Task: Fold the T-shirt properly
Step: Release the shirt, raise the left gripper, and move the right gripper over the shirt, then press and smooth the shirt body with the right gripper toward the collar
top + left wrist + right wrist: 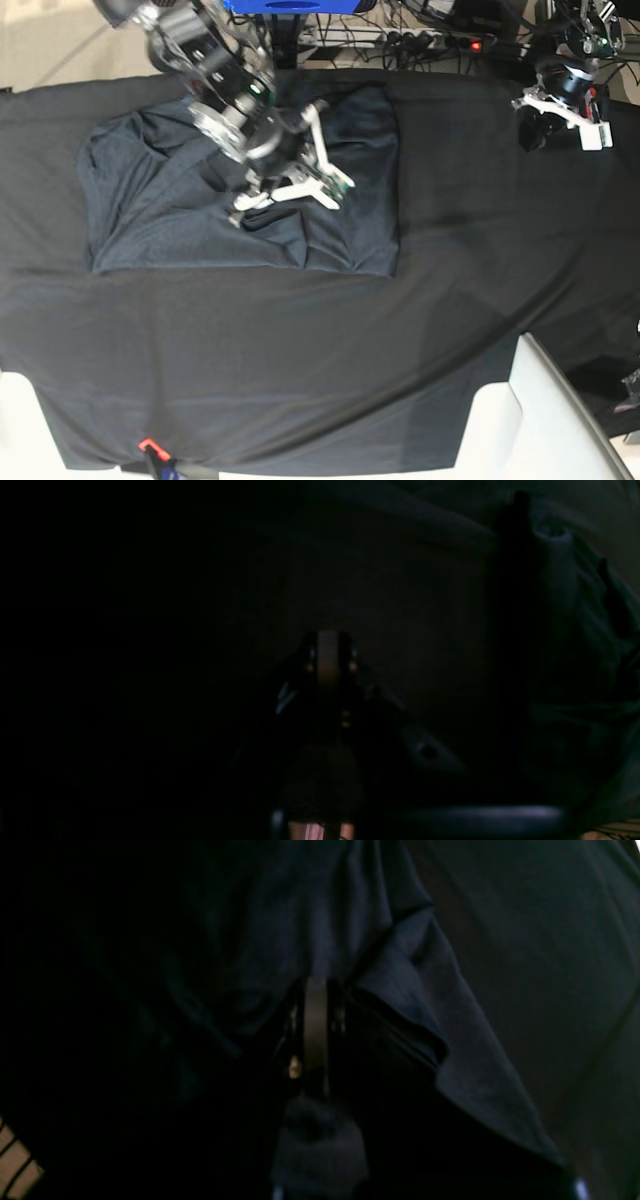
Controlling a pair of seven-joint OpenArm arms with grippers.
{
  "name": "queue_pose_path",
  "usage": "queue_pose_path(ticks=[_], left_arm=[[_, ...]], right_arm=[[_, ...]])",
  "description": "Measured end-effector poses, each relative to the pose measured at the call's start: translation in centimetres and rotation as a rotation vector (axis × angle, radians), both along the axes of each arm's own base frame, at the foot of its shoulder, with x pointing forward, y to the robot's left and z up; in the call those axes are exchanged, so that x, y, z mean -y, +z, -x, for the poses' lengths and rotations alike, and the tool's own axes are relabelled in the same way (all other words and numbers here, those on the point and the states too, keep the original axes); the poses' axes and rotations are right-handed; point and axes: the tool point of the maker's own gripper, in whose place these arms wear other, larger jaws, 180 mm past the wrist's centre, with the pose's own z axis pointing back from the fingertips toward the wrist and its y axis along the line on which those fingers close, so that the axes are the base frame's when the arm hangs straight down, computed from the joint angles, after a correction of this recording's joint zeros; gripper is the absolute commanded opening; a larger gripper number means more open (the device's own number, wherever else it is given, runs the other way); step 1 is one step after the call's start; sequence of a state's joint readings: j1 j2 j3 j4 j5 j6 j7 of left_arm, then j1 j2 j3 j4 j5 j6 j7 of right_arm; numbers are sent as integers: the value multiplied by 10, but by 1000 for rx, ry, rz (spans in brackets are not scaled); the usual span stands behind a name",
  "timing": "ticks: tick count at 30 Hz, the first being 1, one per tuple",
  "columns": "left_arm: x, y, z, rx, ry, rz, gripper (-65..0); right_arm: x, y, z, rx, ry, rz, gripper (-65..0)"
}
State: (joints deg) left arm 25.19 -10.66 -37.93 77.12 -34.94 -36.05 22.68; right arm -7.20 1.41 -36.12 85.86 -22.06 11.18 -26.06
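Note:
The T-shirt (150,220) lies partly folded as a rough rectangle on the back left of the black table cloth (300,360). My right gripper (252,215) is above the shirt near its middle. In the right wrist view its jaws (315,990) are together and folds of the grey T-shirt (450,1040) bunch toward the fingertips. My left gripper (530,135) hangs at the back right, well away from the shirt. In the very dark left wrist view it (327,645) is shut, with nothing between the fingers and dark cloth below.
A white panel (520,420) juts in at the front right corner. Cables and a power strip (430,40) run behind the table's back edge. A small orange-red item (148,445) sits at the front edge.

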Motion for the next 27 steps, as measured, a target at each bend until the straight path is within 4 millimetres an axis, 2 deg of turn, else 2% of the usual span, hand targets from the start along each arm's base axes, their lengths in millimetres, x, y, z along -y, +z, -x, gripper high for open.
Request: queue_pose_path(ticks=[7,16,18,20,22,27], left_arm=[[5,-3,1,-3,2,11,-650],[4,-2,1,0,5,10,-650],[4,-2,1,-1,4,10,-650],[4,-2,1,-1,4,10,-650],[3,-5,2,-6,10,14,-650],[3,-16,10,-39,25,33,-650]], right_arm=[[-19,-18,-9,-53,5,4,-648],[-14,-28,-22,-67,-1,39,-648],[1,-32,-31,-86,-65,25,-648],[27,-33,-44,-81,-149,37,-648],[46,-34,-52,-76,-196,51,-648],[60,-36,-56,-102,-210,43,-648]])
